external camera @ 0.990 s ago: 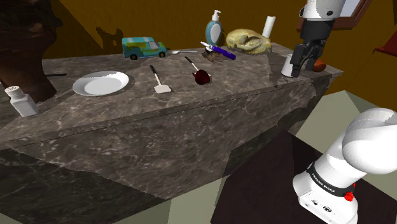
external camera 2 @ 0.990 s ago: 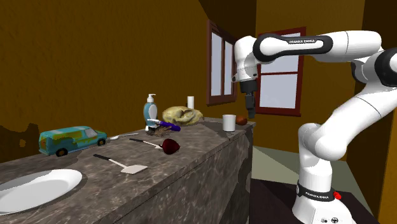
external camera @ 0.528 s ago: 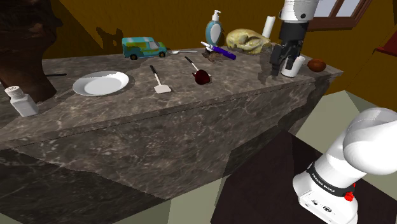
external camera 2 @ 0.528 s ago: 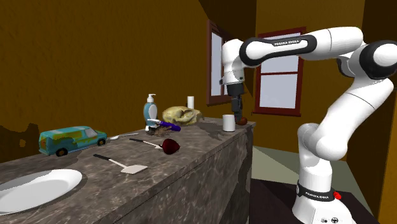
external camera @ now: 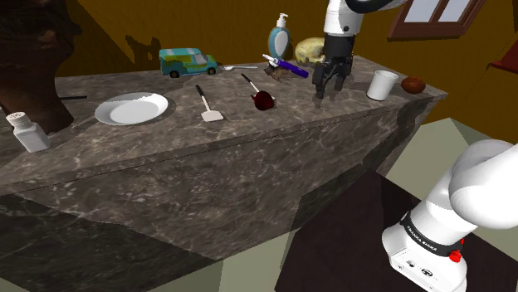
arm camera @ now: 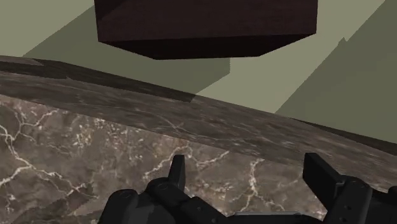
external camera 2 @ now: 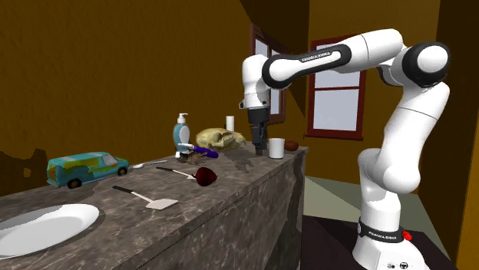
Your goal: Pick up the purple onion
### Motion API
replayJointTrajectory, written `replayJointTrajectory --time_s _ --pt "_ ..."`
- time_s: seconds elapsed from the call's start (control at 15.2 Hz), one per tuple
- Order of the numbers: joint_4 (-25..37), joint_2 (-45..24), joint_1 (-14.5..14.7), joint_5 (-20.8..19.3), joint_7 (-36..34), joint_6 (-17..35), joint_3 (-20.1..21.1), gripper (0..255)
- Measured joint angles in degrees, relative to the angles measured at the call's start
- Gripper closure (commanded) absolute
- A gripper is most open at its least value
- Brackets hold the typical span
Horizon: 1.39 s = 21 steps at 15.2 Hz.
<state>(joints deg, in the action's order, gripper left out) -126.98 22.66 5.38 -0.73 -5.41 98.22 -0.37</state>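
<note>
Hovering fingers [arm camera: 323, 178] spread apart, empty; onion [external camera: 264, 100] well apart, shoulder view's left.

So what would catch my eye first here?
The big white robot arm bends over the dark marble counter, its black fingers apart above the stone. Then the small dark red onion mid-counter, and the teal toy van near the wall.
</note>
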Motion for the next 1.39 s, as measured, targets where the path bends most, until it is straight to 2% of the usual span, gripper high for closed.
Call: replayJointTrajectory --time_s 0.53,1.06,1.39 --pt "13.03 -16.19 1.93 0.54 -1.38 5.05 2.29 0" --pt "31.34 -32.69 3.70 -0.36 -2.39 5.03 3.96 0" --pt "30.58 -35.01 4.01 -0.56 -2.71 8.31 4.15 0"
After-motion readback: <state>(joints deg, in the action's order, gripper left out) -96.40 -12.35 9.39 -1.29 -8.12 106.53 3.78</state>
